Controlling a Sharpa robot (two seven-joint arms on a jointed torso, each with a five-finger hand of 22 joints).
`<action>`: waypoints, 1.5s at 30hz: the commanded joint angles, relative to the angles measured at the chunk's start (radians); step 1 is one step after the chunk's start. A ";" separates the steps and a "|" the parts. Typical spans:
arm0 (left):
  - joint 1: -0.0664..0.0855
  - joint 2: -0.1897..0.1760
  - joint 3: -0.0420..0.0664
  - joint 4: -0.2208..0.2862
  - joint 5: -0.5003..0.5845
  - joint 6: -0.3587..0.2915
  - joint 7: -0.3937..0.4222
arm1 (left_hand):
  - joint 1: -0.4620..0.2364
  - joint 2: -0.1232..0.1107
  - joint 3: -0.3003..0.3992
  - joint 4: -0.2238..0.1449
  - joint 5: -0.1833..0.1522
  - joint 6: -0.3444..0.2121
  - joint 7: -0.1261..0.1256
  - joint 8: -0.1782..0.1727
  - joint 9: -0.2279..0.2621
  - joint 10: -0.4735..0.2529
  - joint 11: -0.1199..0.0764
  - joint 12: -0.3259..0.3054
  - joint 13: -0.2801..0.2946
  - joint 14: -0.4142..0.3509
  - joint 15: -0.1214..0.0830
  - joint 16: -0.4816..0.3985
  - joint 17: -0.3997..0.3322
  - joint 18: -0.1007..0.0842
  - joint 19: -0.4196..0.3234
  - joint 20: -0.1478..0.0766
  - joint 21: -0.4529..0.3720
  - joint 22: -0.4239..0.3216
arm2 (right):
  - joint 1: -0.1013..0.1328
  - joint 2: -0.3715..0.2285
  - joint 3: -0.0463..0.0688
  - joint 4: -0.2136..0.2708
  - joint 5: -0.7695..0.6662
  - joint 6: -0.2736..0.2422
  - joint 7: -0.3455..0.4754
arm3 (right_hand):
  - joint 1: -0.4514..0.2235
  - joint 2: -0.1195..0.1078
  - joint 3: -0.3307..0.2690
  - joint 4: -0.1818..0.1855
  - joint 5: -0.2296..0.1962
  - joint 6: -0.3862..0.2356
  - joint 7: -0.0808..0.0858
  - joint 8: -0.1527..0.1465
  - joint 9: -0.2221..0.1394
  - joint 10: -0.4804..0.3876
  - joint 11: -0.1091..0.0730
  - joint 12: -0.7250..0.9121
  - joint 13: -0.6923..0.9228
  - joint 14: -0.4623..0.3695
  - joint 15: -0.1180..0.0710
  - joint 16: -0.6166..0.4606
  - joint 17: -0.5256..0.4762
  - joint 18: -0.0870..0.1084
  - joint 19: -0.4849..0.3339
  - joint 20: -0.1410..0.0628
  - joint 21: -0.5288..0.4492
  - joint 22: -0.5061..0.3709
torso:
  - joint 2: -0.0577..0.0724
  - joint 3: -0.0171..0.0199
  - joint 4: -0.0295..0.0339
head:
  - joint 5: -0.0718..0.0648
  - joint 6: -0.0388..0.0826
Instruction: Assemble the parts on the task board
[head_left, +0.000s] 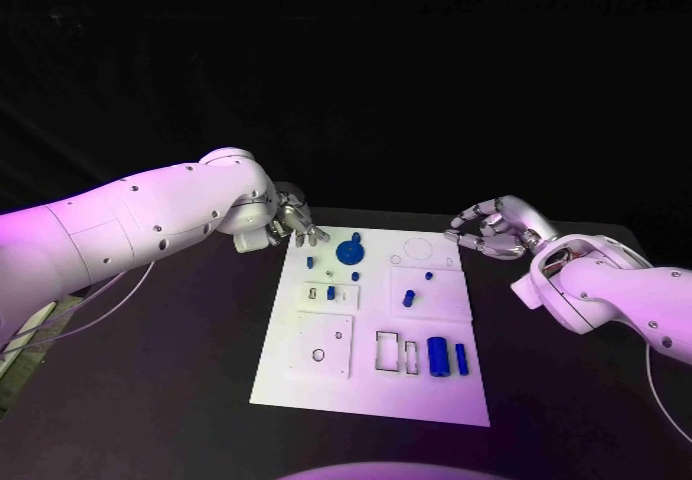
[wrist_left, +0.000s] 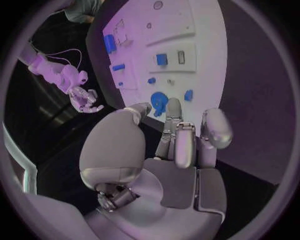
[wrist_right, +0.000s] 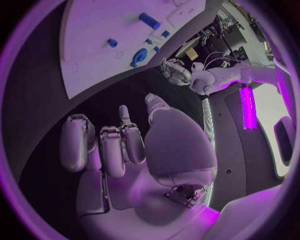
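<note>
Black surface (head_left: 173, 400) runs out under me into a dark room, and the flat white rectangular task board (head_left: 325, 375) lies in the middle of it, its long axis running from six to twelve o'clock away from my body. My left hand (head_left: 293, 222) hovers just off the board's far corner at about eleven o'clock, released, fingers apart and lightly curled with nothing in them; the left wrist view shows the same hand (wrist_left: 178, 145) empty, fingertips aimed at the round blue piece near the board's far edge. My right hand (head_left: 495, 230) hangs just beyond the opposite far corner at about one o'clock, also empty, its fingers curled loosely inward but not closed on anything. The small blue plastic parts are all on the board: a round blue disc-like piece (head_left: 351, 251) near the far edge at twelve o'clock, a few small blue pegs (head_left: 410, 296) scattered toward the middle, and two upright-lying blue cylinders (head_left: 437, 355) side by side toward the near right at five o'clock, their long axes along the board's own length. The round piece lies just beside my left hand, toward three o'clock from it, and in the left wrist view that disc (wrist_left: 157, 102) sits right ahead of my fingertips. I judge the left hand the nearer one for it, so a short reach inward over the board's edge looks like the coming move; the right hand stands farther from it, across the board's width.
</note>
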 joint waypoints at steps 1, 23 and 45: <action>0.002 -0.001 0.001 -0.013 -0.046 -0.116 0.069 | 0.007 -0.003 -0.008 0.001 0.000 -0.005 0.000 -0.003 -0.002 0.004 -0.001 -0.003 -0.003 0.052 0.005 0.006 0.093 0.015 0.006 0.004 0.005 0.010 | -0.001 -0.001 0.000 0.000 -0.005 0.005 0.013 | -0.001 -0.002 -0.004 0.000 0.005 -0.007 -0.002 0.007 0.000 -0.005 0.001 -0.005 0.109 0.070 -0.007 -0.004 0.108 0.015 -0.005 -0.002 -0.006 0.073 | 0.001 0.0002 0.0000 | 0.003 0.003; -0.019 0.070 -0.014 -0.145 -0.135 0.053 -0.002 | -0.057 0.007 -0.069 0.006 -0.010 0.037 -0.021 0.034 0.000 0.054 -0.019 0.030 -0.005 0.080 -0.010 0.050 0.165 -0.012 0.074 -0.002 0.096 0.138 | -0.002 0.004 0.000 0.002 -0.005 0.009 0.014 | 0.001 -0.001 -0.003 -0.001 0.005 -0.008 -0.002 0.007 0.000 -0.005 0.001 -0.006 0.108 0.069 -0.007 -0.005 0.106 0.016 -0.006 -0.002 -0.008 0.071 | 0.003 0.0009 -0.0019 | 0.014 -0.001; -0.044 0.101 -0.022 -0.180 -0.126 0.131 -0.012 | -0.060 0.007 -0.074 0.005 -0.010 0.042 -0.024 0.037 0.000 0.062 -0.020 0.043 0.009 0.082 -0.011 0.055 0.175 -0.015 0.080 -0.003 0.106 0.154 | -0.004 0.008 0.000 0.001 -0.005 0.010 0.016 | 0.001 -0.001 -0.003 -0.001 0.005 -0.008 -0.002 0.007 0.000 -0.005 0.001 -0.006 0.108 0.069 -0.007 -0.005 0.106 0.016 -0.006 -0.002 -0.008 0.071 | 0.000 0.0007 -0.0025 | 0.013 -0.017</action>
